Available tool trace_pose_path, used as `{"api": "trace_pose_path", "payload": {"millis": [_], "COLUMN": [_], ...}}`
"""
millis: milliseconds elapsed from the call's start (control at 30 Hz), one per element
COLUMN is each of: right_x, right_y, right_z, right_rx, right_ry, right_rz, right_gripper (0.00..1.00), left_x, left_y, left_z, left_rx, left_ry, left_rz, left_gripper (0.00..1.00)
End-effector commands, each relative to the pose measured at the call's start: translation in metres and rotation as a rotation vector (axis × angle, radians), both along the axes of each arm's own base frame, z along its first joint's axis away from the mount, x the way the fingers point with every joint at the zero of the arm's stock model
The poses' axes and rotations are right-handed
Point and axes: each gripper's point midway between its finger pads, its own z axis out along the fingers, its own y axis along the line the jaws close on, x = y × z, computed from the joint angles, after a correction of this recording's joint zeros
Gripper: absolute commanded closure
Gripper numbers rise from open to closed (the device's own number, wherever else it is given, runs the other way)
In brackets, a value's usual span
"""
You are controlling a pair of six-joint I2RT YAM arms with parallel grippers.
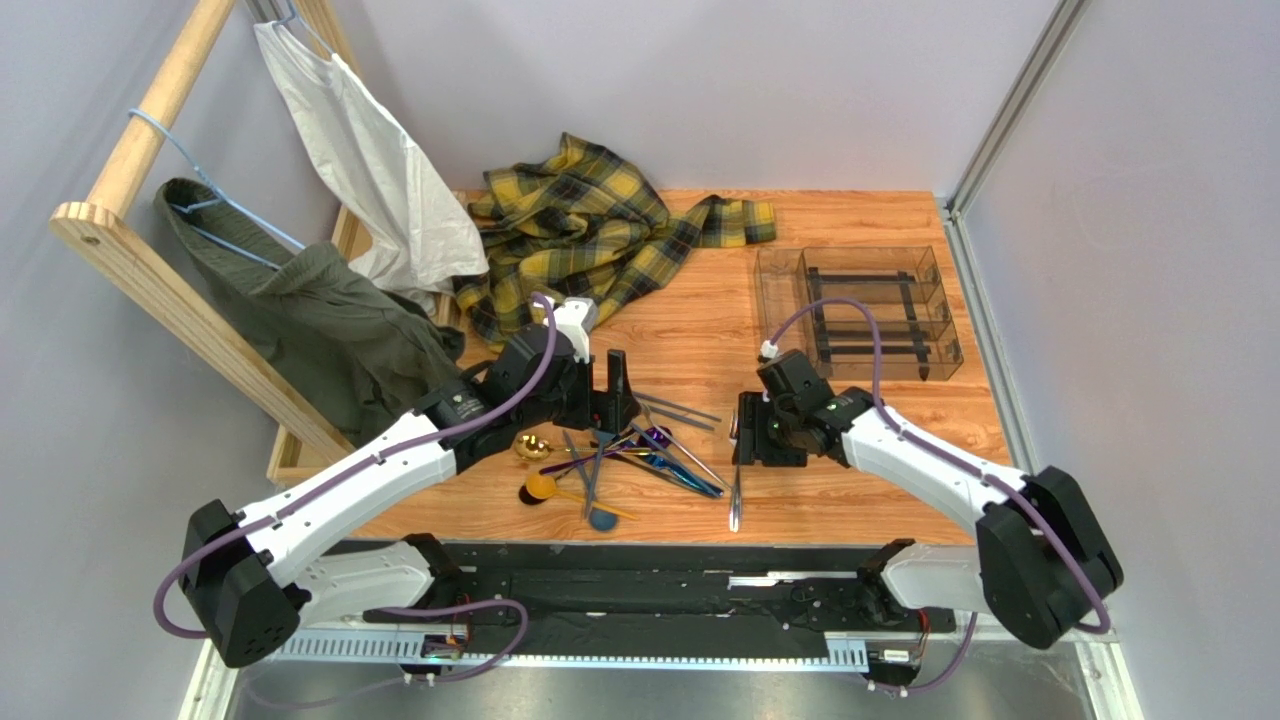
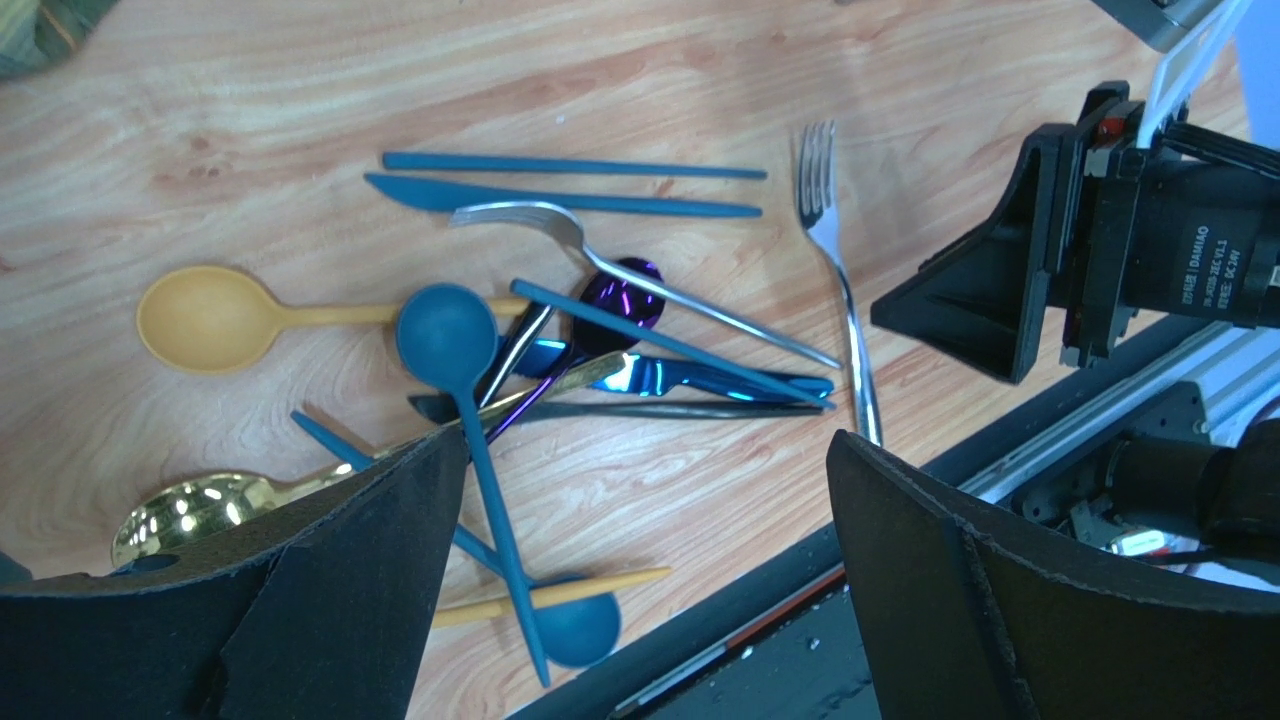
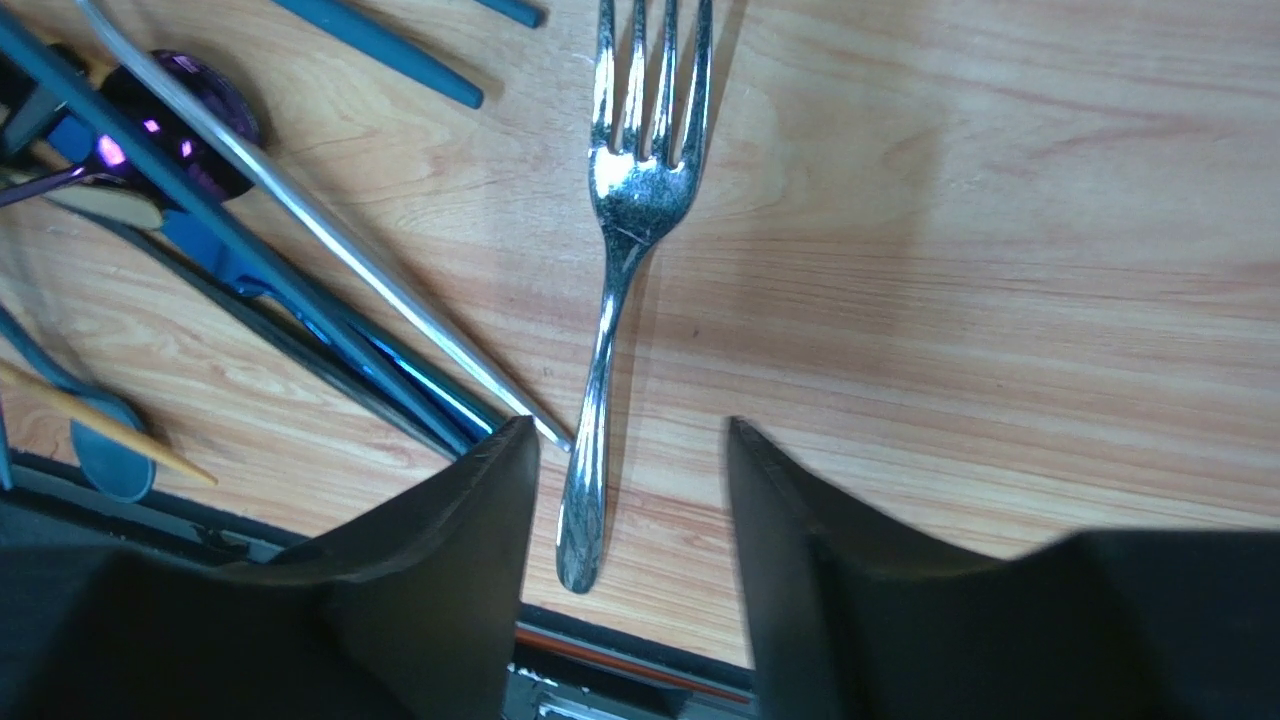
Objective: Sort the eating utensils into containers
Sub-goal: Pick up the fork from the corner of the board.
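Note:
The eating utensils lie in a loose pile (image 1: 631, 455) on the wooden table: a yellow spoon (image 2: 211, 318), teal spoons (image 2: 451, 338), a gold spoon (image 2: 188, 513), a purple spoon (image 2: 624, 293), a teal knife (image 2: 556, 195) and a shiny blue piece (image 2: 676, 378). A silver fork (image 3: 619, 285) lies apart to the pile's right. My right gripper (image 3: 631, 458) is closing over the fork's handle end, which lies between the fingers without touching them. My left gripper (image 2: 646, 510) stands wide open above the pile's far edge, holding nothing. The clear containers (image 1: 864, 312) sit at the back right.
A yellow plaid cloth (image 1: 586, 225) lies behind the pile. A wooden rack (image 1: 150, 270) with a white garment (image 1: 376, 165) and a green one (image 1: 323, 323) stands at the left. The table's black front rail (image 1: 646, 563) runs just below the utensils.

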Motion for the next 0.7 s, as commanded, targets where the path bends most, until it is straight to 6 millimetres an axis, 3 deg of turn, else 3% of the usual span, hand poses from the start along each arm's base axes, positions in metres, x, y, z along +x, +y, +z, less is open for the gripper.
{"api": "trace_pose_path", "payload": {"millis": [0, 367, 667], "right_x": [0.015, 0.014, 0.014], "right_y": [0.011, 0.019, 0.006], "right_z": [-0.003, -0.037, -0.052], "right_rx": [-0.01, -0.048, -0.162], "right_ry": [-0.031, 0.032, 0.044], "right_rz": [-0.009, -0.017, -0.035], "right_gripper": [0.53, 0.6, 0.89], "left_x": [-0.004, -0.008, -0.011], "left_y": [-0.005, -0.005, -0.002], "left_z": [0.002, -0.006, -0.009], "left_rx": [-0.037, -0.032, -0.029], "left_ry": [0.012, 0.033, 0.043], "left_rz": [-0.015, -0.021, -0.02], "left_gripper": [0.02, 0.04, 0.05]}}
